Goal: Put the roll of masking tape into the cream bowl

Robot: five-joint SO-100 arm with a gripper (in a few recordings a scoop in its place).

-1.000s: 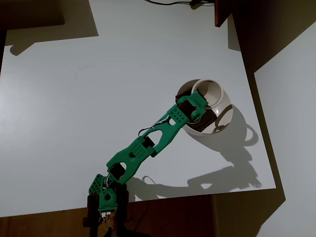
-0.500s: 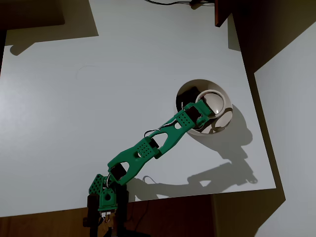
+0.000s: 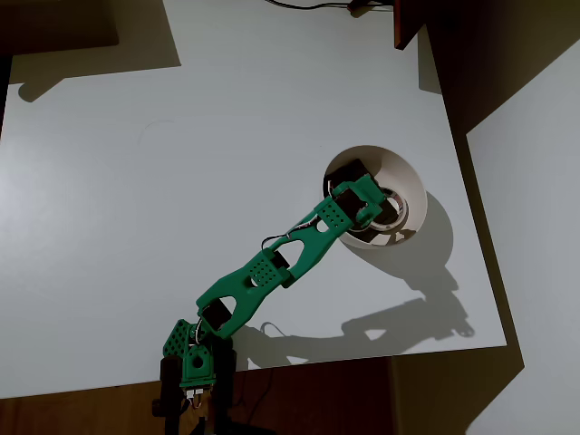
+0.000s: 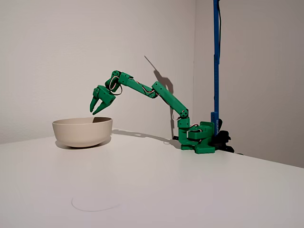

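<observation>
The cream bowl (image 3: pixel 413 178) stands at the right of the white table in the overhead view, and at the left (image 4: pixel 81 131) in the fixed view. The roll of masking tape (image 3: pixel 397 207) lies flat on the bowl's bottom, an off-white ring partly covered by the arm. In the fixed view the bowl's wall hides it. My green gripper (image 4: pixel 97 109) hangs just above the bowl's rim, pointing down, nearly closed, with nothing between its fingers. From above, the gripper (image 3: pixel 370 207) sits over the bowl's left half.
The arm's base (image 4: pixel 199 137) is clamped at the table's edge beside a blue pole (image 4: pixel 216 57). A dark reddish object (image 3: pixel 408 23) overhangs the table's far right corner. The table's right edge (image 3: pixel 476 227) runs close to the bowl.
The tape roll was held up over the bowl, then came down into it. It now lies on the bowl's bottom, and the gripper is nearly closed above it.
</observation>
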